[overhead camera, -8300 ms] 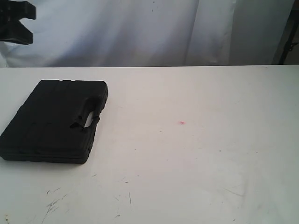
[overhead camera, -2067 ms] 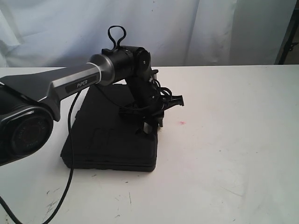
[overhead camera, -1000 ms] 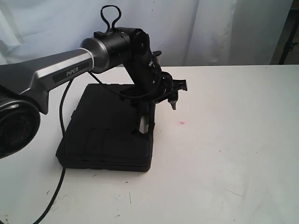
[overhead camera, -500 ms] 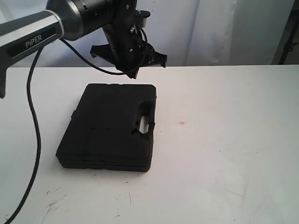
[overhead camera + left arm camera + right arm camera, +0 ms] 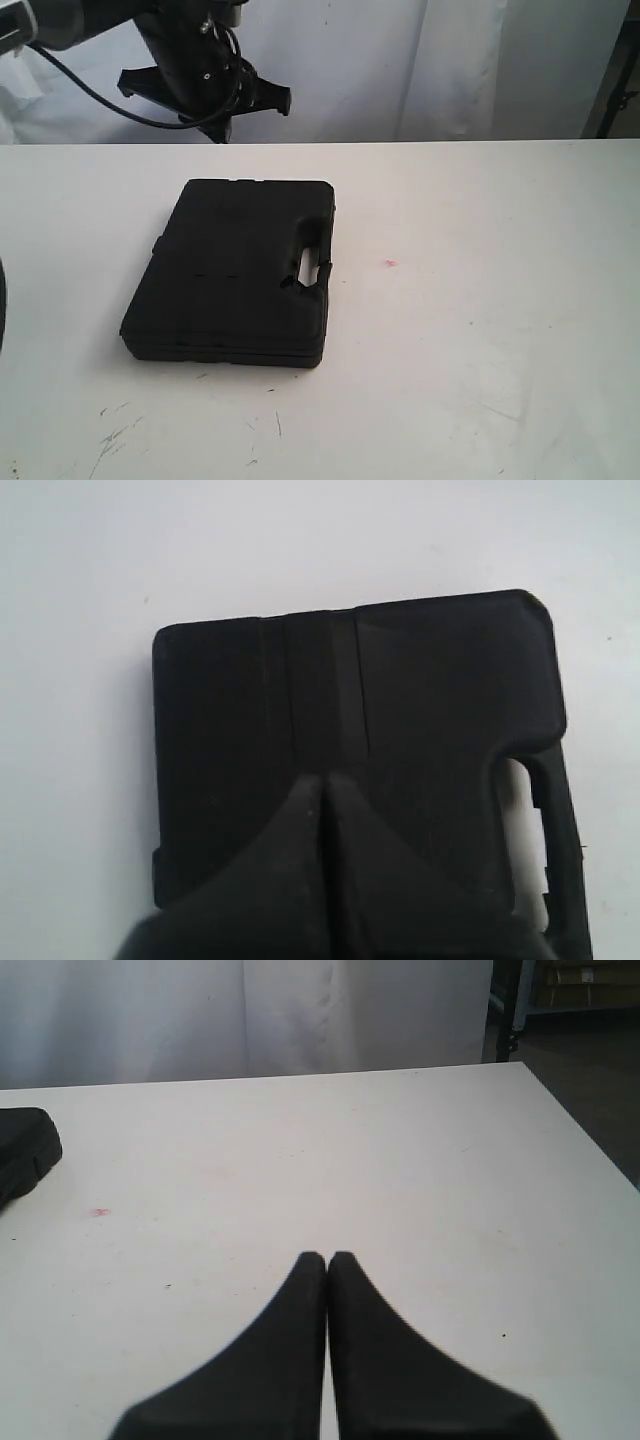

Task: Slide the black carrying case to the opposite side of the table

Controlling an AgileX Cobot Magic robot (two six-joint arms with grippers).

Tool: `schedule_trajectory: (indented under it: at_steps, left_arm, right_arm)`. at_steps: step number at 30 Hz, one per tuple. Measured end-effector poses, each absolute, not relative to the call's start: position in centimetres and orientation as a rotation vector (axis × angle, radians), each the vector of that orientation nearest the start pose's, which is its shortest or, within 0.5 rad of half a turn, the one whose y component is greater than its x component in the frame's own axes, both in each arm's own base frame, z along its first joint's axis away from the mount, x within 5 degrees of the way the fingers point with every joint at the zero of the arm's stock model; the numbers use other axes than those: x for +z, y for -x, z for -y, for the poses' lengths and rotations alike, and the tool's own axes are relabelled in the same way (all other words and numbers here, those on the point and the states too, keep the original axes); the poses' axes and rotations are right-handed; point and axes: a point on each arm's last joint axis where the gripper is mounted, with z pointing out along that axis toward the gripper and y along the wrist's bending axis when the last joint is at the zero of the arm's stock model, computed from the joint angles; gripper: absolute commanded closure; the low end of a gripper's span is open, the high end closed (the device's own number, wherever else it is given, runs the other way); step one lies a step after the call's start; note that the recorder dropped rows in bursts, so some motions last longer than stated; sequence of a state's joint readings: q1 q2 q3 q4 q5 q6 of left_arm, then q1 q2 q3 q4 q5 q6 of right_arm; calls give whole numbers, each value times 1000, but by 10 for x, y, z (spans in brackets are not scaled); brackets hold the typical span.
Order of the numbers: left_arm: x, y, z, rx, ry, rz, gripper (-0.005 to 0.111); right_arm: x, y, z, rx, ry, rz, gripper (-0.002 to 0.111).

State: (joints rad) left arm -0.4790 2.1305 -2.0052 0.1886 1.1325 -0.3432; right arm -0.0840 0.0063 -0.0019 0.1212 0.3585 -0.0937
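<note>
Though partly behind the pressed-together left fingers [image 5: 280, 880], case [image 5: 420, 710] flat on table [image 5: 80, 580]; right fingers [image 5: 290, 1360] likewise together.

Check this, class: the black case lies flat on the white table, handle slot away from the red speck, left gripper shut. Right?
No: the exterior view shows the handle slot on the side facing the red speck. The case lies flat on the table, left gripper shut.
</note>
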Motion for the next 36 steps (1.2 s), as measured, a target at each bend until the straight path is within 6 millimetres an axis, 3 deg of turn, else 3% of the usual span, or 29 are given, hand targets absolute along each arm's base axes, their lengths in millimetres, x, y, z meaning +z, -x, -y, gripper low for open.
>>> schedule_trajectory:
  at_steps: [5,9,17,36]
  left_arm:
    - [273,-418,176,7,-200,-2666,107]
    - [285,-405,146,-22,-146,-2594,107]
    - [300,-357,87,-43,-32,-2488,107]
    - [318,-234,53,-139,12,-2292,107]
  right_arm:
    - [181,-54,1,-6,-66,-1843,108]
    - [181,-54,1,-6,-66,-1843,108]
    - [181,-54,1,-6,-66,-1843,108]
    - [181,-54,1,-6,-66,-1843,108]
